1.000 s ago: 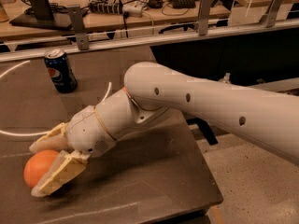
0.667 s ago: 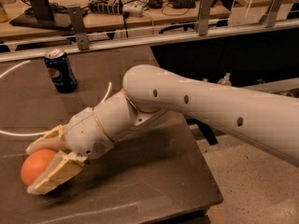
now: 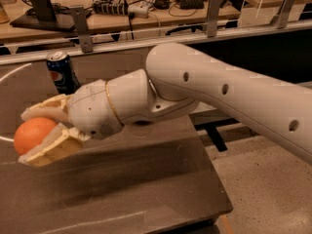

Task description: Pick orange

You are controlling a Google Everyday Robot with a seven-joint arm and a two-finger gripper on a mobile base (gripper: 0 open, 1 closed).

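Gripping orange (round, bright, matte), your gripper sits low over table, left side; fingers clamped against both its sides.

The blue drinks can at the far left of the dark table bears the red, white and blue Pepsi emblem. No other markings are readable. The cream gripper sits near left, clasping the round orange fruit.

Dark matte table, near corner at lower right. Pepsi can upright, far left. Thin white curved line on the surface just left of the can. Gripper over the left side, fingers clasping the orange; fruit-to-table contact unclear.
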